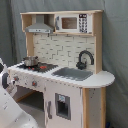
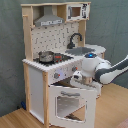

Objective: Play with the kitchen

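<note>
From my station I see the kitchen standing upright against a grey curtain, filling most of both exterior views. At the first exterior view's left edge, part of the white arm pokes in low beside the stove front. Moving right, a small pot sits on the black cooktop, with the hood above it. Next comes the grey sink, then the black faucet at its far right corner, and the microwave on the upper shelf.

In the second exterior view the kitchen stands on a wooden floor. Its windowed oven door hangs open, hinged at its left side. The gripper sits just above the door's top edge, close under the knobs; I cannot tell how the jaws stand. The arm reaches in from the second exterior view's right.
</note>
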